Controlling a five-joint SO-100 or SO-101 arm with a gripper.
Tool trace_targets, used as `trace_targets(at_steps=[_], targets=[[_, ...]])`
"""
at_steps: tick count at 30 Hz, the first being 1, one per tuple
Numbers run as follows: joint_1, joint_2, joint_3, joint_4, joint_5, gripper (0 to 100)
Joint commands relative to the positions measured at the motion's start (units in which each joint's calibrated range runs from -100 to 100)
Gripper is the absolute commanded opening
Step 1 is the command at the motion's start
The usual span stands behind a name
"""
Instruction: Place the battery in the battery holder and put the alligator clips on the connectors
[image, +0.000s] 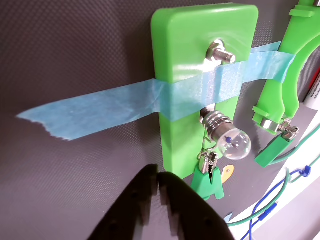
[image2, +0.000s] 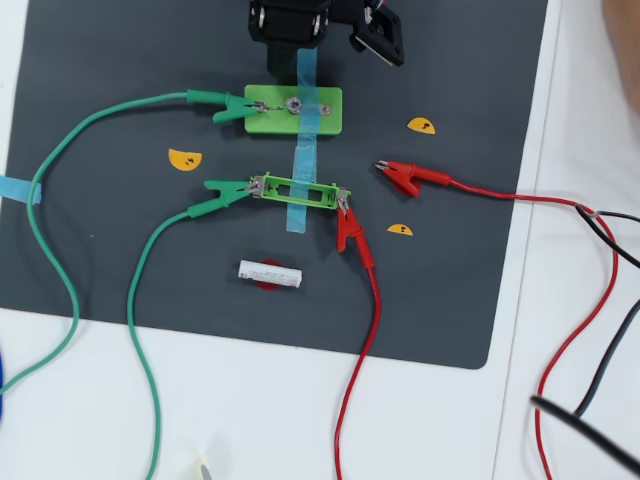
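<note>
While hovering with gripper (image: 159, 186) pressed together and empty, spread first, then descend squarely over battery (image2: 269, 273) lying below battery holder (image2: 300, 191), pinching midway.

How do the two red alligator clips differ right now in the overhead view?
The lower red clip is clamped on the right end of the battery holder; the upper red clip lies loose on the mat, touching no connector. The lower one runs about vertically, the upper one about horizontally, jaws pointing left. Both have red sleeves and red wires.
</note>
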Motion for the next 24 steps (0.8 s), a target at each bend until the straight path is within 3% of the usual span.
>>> trace_targets(at_steps=[1, 24], targets=[[-0.6, -0.41, -2.2, 0.1, -0.16, 1], [-0.6, -0.41, -2.2, 0.1, 0.25, 1]])
